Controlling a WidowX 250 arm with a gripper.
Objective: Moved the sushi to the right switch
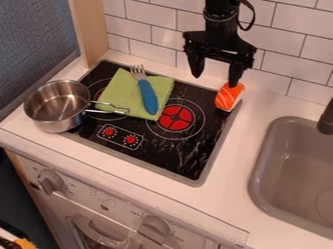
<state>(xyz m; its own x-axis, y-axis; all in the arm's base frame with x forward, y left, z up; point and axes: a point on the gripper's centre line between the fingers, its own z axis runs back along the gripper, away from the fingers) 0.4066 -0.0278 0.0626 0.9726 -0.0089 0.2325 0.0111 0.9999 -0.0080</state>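
My gripper (pixel 215 80) hangs over the back right of the black stove top (pixel 189 163), its two fingers spread wide apart. The orange and white striped sushi (pixel 229 96) lies at the stove's back right corner, right under the tip of the right-hand finger; whether they touch I cannot tell. Two red switches, the left one (pixel 109 132) and the right one (pixel 131 139), are marked near the stove's front left edge.
A green cloth (pixel 118 99) lies on the stove with a blue-handled fork (pixel 148 96) on it. The metal pot (pixel 57 105) stands at the stove's left edge, its handle over the cloth. A grey sink (pixel 260 170) is at the right, a tiled wall behind.
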